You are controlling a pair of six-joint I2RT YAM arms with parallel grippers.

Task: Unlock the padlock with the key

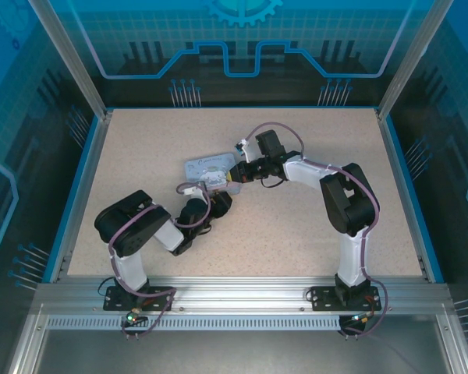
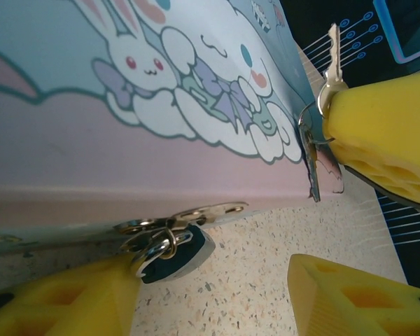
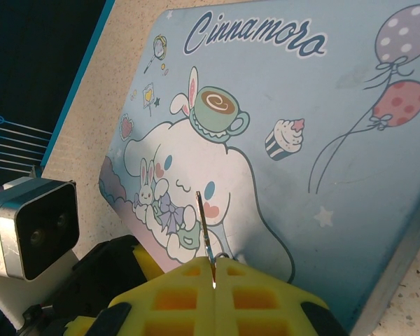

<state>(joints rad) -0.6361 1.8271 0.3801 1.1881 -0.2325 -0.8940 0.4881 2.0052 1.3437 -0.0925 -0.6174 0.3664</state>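
The small dark teal padlock (image 2: 175, 253) hangs by its metal shackle from the hasp on the front edge of the light-blue cartoon tin (image 2: 91, 133), resting on the table. My left gripper (image 2: 213, 280) is open; its left finger (image 2: 63, 301) touches the padlock's side, and the right finger (image 2: 357, 297) stands apart. My right gripper (image 3: 215, 269) is shut on the key (image 3: 204, 224), whose thin blade points up over the tin lid (image 3: 322, 119). In the left wrist view the key (image 2: 332, 52) sticks out of the right gripper's yellow finger (image 2: 385, 126), with a ring and a dark piece hanging below.
From above, the tin (image 1: 207, 167) lies mid-table with both grippers meeting at its near right corner: the right gripper (image 1: 238, 173) and the left gripper (image 1: 218, 201). The left wrist camera housing (image 3: 31, 227) sits close beside the right gripper. A blue-rimmed frame (image 1: 90, 148) bounds the speckled table.
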